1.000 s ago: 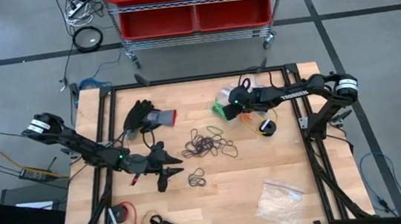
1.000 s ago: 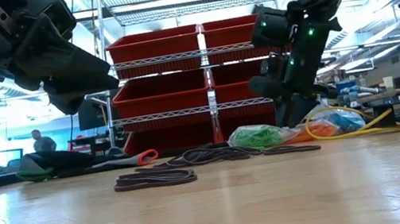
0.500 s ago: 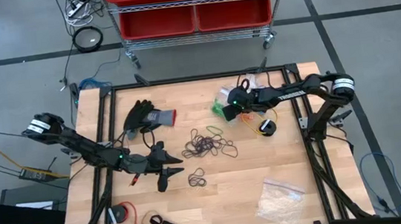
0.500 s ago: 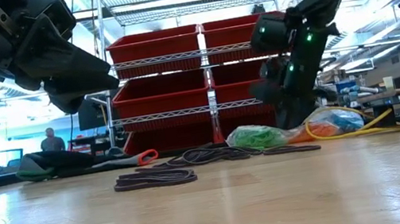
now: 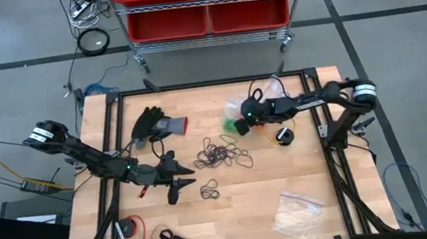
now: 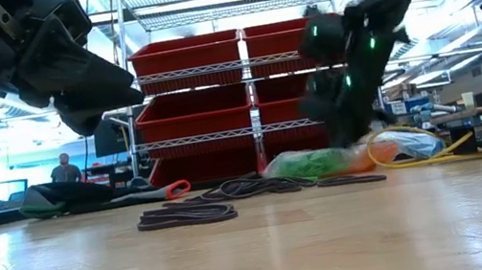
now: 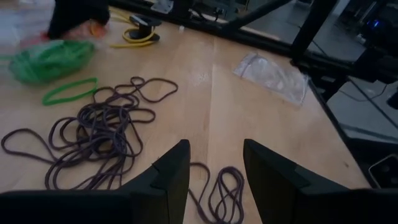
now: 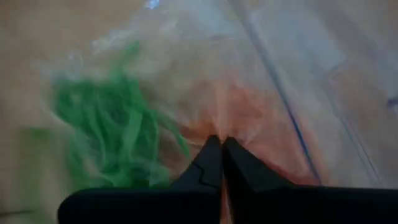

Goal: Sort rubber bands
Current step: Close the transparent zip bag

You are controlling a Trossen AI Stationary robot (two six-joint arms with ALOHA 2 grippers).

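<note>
Your right tool [image 5: 239, 121] sits at the far right part of the desk [image 5: 239, 212], its fingers [image 8: 214, 163] pressed together. The right wrist view shows the tips meeting over a blurred heap of orange rubber bands [image 8: 249, 124] beside green rubber bands [image 8: 102, 134], with a clear film across both; whether anything is pinched between the tips you cannot tell from that picture. The high view adds only that the tool lies at the green heap [image 5: 232, 123], with a coiled yellow cable [image 5: 282, 136] just beside the arm. In the low view the right tool [image 6: 341, 124] comes down from above onto the green and orange heap [image 6: 309, 165].

The right arm reaches in from the desk's right edge, sloping steeply down from high above the desk toward the heap.

Your left tool [image 5: 184, 180] hangs above the near left part of the desk, its fingers [image 7: 168, 177] spread and holding nothing. The left wrist view shows what the others only hint at: a tangle of dark rubber bands [image 7: 99, 130] ahead of the fingers, one loose green band [image 7: 68, 92] beyond it, and a small dark pair [image 7: 224, 193] between the fingertips' line and the desk. A clear plastic bag [image 7: 270, 71] lies well apart.

The left arm runs in from the left edge, angled across toward the middle. A black glove [image 5: 153, 124] lies behind it.
</note>
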